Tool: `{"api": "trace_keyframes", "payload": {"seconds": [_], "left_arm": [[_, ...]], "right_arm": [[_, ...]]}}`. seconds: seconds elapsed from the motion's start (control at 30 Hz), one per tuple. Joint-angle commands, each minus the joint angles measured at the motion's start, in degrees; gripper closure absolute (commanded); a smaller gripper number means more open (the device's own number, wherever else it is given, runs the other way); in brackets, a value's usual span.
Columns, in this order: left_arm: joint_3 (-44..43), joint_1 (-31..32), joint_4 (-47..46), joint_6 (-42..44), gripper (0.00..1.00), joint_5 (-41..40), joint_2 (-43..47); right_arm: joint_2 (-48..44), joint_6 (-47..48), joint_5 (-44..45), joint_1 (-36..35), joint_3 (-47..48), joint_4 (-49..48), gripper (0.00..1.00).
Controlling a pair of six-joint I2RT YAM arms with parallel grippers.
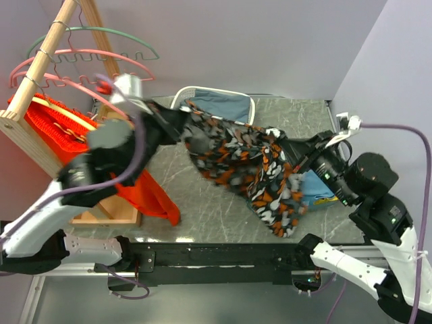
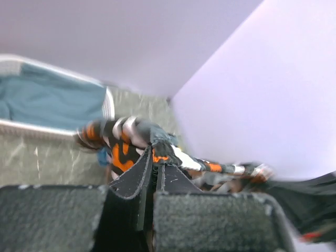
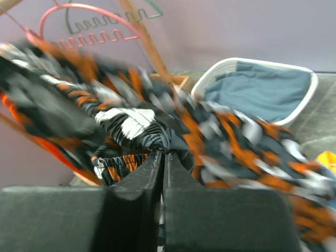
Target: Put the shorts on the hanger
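left end effector (image 1: pixel 184 128) and right end effector (image 1: pixel 285 150) both pinch shorts (image 1: pixel 243 167); long axis left-right, hem seemingly drooping near-right.

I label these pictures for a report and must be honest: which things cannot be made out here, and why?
- Top view: the shorts bury the fingertips of the left gripper and the right gripper.
- Right wrist view: blur smears the print on the shorts.
- Top view: the right arm and the shorts cover most of the blue cloth.
- Right wrist view: the picture edge cuts off a yellow thing.
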State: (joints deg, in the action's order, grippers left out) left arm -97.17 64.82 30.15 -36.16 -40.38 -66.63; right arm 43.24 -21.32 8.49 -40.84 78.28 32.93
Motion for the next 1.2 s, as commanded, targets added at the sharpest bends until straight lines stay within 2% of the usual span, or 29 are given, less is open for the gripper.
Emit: {"api": "trace_keyframes", "payload": {"seconds": [0.0, 0.03, 0.07, 0.13, 0.17, 0.27, 0.37, 0.53, 0.8, 0.97, 1.17], "left_arm": [[-8.2, -0.22, 7.64, 5.05, 0.99, -5.41, -4.37], [-9.43, -0.22, 8.6, 5.14, 0.99, -4.54, -5.34], [-11.1, -0.22, 8.61, 5.57, 0.99, -4.1, -7.18], [-11.99, -0.22, 8.7, 5.75, 0.99, -3.48, -8.86], [-13.04, -0.22, 8.96, 5.93, 0.99, -3.13, -10.52], [-15.5, -0.22, 9.84, 5.58, 0.99, -2.52, -13.86], [-17.78, -0.22, 10.1, 5.49, 0.99, -2.6, -16.85], [-20.95, -0.22, 11.07, 5.31, 0.99, -3.3, -20.64], [-22.19, -0.22, 10.98, 4.96, 0.99, -5.67, -22.14], [-21.58, -0.22, 10.72, 4.61, 0.99, -6.37, -21.96], [-21.58, -0.22, 10.98, 4.61, 0.99, -8.92, -22.22]], "right_arm": [[-2.9, -2.4, 0.82, 0.41, -9.18, -4.54, 0.86], [-3.16, -4.32, 1.87, 0.32, -11.98, -4.63, 0.81], [-3.25, -5.3, 2.4, 0.32, -12.88, -4.45, 0.67], [-3.17, -8.8, 3.28, 0.32, -14.81, -3.31, 0.57], [-3.17, -9.87, 3.46, 0.32, -15.35, -2.87, 0.49], [-3.17, -13.83, 0.75, 0.24, -18.07, -3.22, 0.38], [-2.64, -17.08, -1.37, -0.64, -20.88, -4.45, 0.32], [-0.89, -19.9, 6.88, -4.5, -20.81, -0.77, 0.25], [0.53, -25.34, 21.03, -8.38, -21.85, 9.96, 0.21], [-0.97, -27.46, 20.08, -8.47, -24.93, 10.23, 0.21], [-2.81, -28.51, 16.47, -9.7, -27.92, 10.23, 0.29]]}}
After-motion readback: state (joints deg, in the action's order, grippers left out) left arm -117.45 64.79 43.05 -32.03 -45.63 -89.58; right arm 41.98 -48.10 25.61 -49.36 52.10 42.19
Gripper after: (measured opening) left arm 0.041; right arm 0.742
